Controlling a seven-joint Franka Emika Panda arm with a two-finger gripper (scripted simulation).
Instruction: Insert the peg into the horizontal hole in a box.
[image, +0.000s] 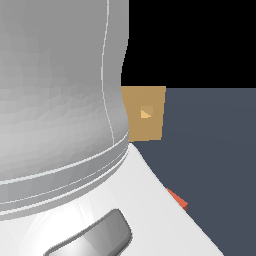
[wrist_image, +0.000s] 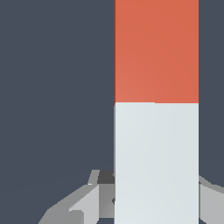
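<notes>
In the wrist view the peg (wrist_image: 156, 109) runs the full height of the frame, its orange-red half farther from the gripper and its white half between the fingers. My gripper (wrist_image: 156, 194) stands around the white half, with one finger (wrist_image: 94, 199) against each side, shut on it. In the exterior view only the peg's orange-red tip (image: 178, 199) shows past the arm. The tan box (image: 145, 114) stands farther back, with its small square hole (image: 145, 113) facing the camera. The gripper itself is hidden behind the arm in that view.
The robot's large white arm body (image: 55, 110) blocks the exterior view's left and lower part. The dark grey floor (image: 215, 150) spreads to the exterior view's right of the box and peg.
</notes>
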